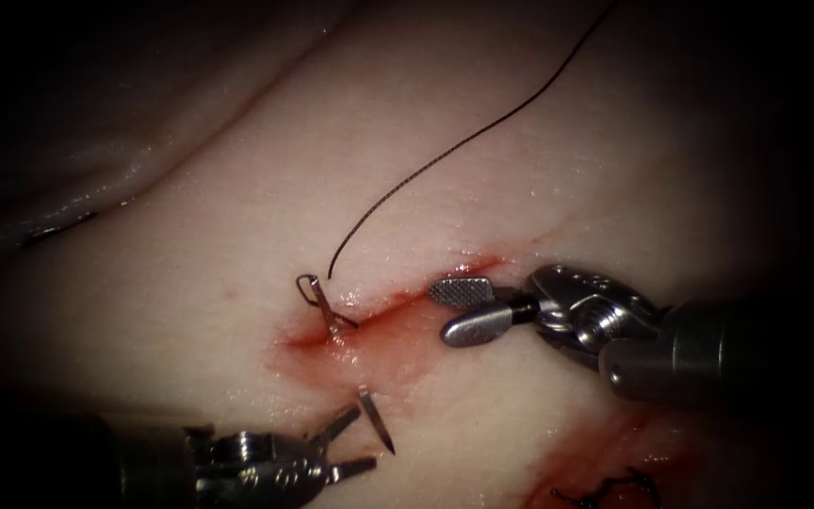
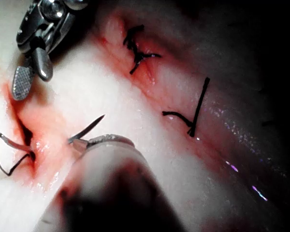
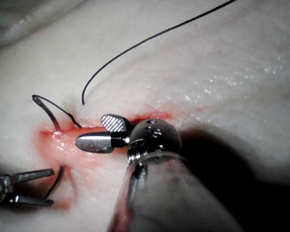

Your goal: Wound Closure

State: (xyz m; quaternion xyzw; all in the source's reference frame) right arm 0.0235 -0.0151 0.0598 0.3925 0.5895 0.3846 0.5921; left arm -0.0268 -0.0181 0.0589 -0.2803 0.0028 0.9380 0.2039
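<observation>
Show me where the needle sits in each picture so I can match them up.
Endoscope view: needle runs through the tissue; tail by the cut, tip by the left claw.
Left wrist view: needle tip at the left claw.
Right wrist view: needle tip beside the open left claw.
Shared landmark: the open right claw.

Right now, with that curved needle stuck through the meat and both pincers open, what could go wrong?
1. Neither the left pincer nor the right pincer holds the needle; its point and eye end stick out of the tissue on opposite sides of the cut, so it might slip.
2. The loose thread could snag.
</observation>
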